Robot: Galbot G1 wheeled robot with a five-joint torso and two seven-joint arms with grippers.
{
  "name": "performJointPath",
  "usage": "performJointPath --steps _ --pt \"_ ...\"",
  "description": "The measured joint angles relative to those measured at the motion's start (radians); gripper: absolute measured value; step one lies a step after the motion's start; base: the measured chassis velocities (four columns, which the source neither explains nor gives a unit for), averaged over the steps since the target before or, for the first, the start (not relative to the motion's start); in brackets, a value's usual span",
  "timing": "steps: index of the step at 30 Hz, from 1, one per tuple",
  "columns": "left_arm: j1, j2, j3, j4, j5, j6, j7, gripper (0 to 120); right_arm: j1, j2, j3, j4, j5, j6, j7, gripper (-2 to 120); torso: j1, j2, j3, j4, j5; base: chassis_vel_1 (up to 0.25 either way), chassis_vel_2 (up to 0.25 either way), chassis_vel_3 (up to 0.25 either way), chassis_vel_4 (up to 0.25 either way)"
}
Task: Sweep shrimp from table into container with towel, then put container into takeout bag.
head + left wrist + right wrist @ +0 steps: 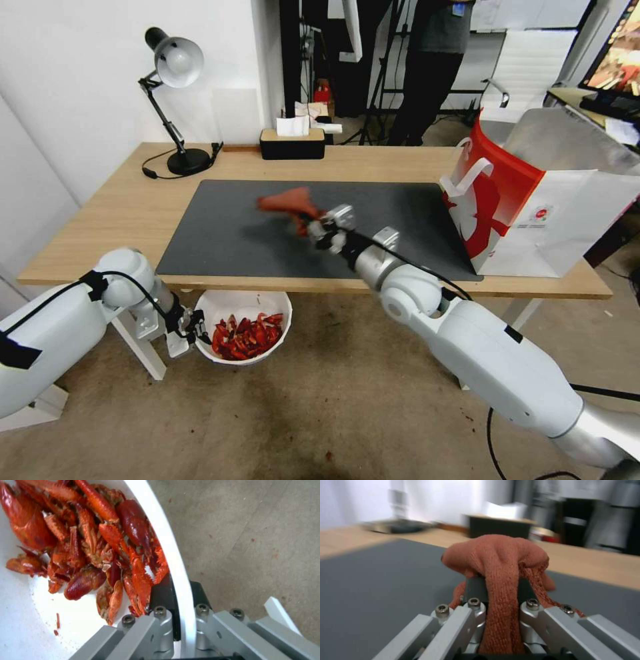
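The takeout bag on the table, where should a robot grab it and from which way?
Probably by a white flat handle, reaching down from above. The takeout bag leans with its mouth gaping, and its broad paper sides look too wide to pinch. Both grippers are busy now: the left gripper clamps the container rim, the right gripper holds the towel.

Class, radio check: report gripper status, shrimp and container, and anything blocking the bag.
Left gripper clamped on container rim, below table edge. Shrimp inside. Right gripper holds towel above mat. Takeout bag open, nothing blocking.
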Motion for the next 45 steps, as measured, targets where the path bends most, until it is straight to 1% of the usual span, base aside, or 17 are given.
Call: performJointPath --steps 2,4,5,7,10,14,15,18,19,21,22,29,31,33,36,42,45 --pt "0.028 0.017 -0.020 -0.014 0.000 0.000 -0.004 0 -0.027 0.012 0.031 -0.004 -0.028 -0.023 0.106 5 0.000 0.000 0.000 0.0005 -0.0001 0.000 0.000 0.000 0.000" --pt "0.030 0.019 -0.021 -0.015 0.000 0.000 -0.004 0 -0.029 0.013 0.033 -0.004 -0.029 -0.025 0.113 5 0.000 0.000 0.000 0.0005 -0.0001 0.000 0.000 0.000 0.000" --pt "0.041 0.030 -0.029 -0.027 0.000 0.001 -0.008 0 -0.043 0.018 0.047 -0.003 -0.032 -0.039 0.157 5 0.000 0.000 0.000 0.0006 0.0002 0.000 0.000 0.000 0.000" --pt "0.046 0.034 -0.033 -0.032 0.000 0.002 -0.009 0 -0.050 0.018 0.053 0.001 -0.032 -0.041 0.165 5 0.000 0.000 0.000 0.0006 0.0001 0.000 0.000 0.000 0.000" --pt "0.052 0.038 -0.037 -0.045 0.000 0.005 -0.010 0 -0.066 0.017 0.063 0.018 -0.021 -0.041 0.164 12 0.000 0.000 0.000 0.0002 0.0001 0.000 0.000 0.000 0.000" --pt "0.078 0.063 -0.045 -0.084 0.000 0.014 -0.013 0 -0.096 -0.009 0.081 0.050 0.003 -0.075 0.171 32 0.000 0.000 0.000 0.0004 0.0001 0.000 0.000 0.000 0.000" --pt "0.078 0.063 -0.045 -0.084 0.000 0.014 -0.013 0 -0.096 -0.009 0.081 0.050 0.003 -0.075 0.171 32 0.000 0.000 0.000 0.0004 0.0001 0.000 0.000 0.000 0.000" --pt "0.093 0.084 -0.055 -0.105 0.000 0.018 -0.016 0 -0.117 -0.035 0.100 0.066 -0.016 -0.087 0.159 44 0.000 0.000 0.000 0.0003 0.0001 0.000 0.000 0.000 0.000" --pt "0.093 0.084 -0.055 -0.105 0.000 0.018 -0.016 0 -0.117 -0.035 0.100 0.066 -0.016 -0.087 0.159 44 0.000 0.000 0.000 0.0003 0.0001 0.000 0.000 0.000 0.000" --pt "0.111 0.098 -0.066 -0.116 0.002 0.018 -0.017 0 -0.133 -0.048 0.119 0.084 -0.025 -0.108 0.157 55 0.000 0.000 0.000 0.0002 0.0000 0.000 0.000 0.000 0.000" --pt "0.111 0.098 -0.066 -0.116 0.002 0.018 -0.017 0 -0.133 -0.048 0.119 0.084 -0.025 -0.108 0.157 55 0.000 0.000 0.000 0.0002 0.0000 0.000 0.000 0.000 0.000" --pt "0.208 0.149 -0.143 -0.165 0.008 0.012 -0.025 0 -0.200 -0.082 0.180 0.139 -0.018 -0.144 0.153 85 0.000 0.000 0.000 0.0004 0.0001 0.000 0.000 0.000 0.000" --pt "0.217 0.156 -0.149 -0.168 0.008 0.012 -0.029 0 -0.214 -0.086 0.192 0.148 -0.008 -0.144 0.147 88 0.000 0.000 0.000 0.0005 0.0000 0.000 0.000 0.000 0.000" --pt "0.221 0.159 -0.151 -0.167 0.010 0.008 -0.033 0 -0.252 -0.089 0.228 0.164 0.012 -0.127 0.121 97 0.000 0.000 0.000 0.0005 0.0002 0.000 0.000 0.000 0.000" --pt "0.218 0.158 -0.149 -0.164 0.012 0.006 -0.034 0 -0.286 -0.089 0.263 0.180 0.026 -0.098 0.090 99 0.000 0.000 0.000 -0.0001 0.0000 0.000 0.000 0.000 0.000" --pt "0.218 0.155 -0.148 -0.167 0.013 0.005 -0.035 0 -0.332 -0.089 0.303 0.210 0.070 -0.016 0.022 100 0.000 0.000 0.000 0.0005 0.0000 0.000 0.000 0.000 0.000" --pt "0.216 0.147 -0.146 -0.167 0.015 0.005 -0.035 0 -0.382 -0.077 0.336 0.230 0.098 0.114 -0.031 100 0.000 0.000 0.000 0.0004 0.0001 0.000 0.000 0.000 0.000"
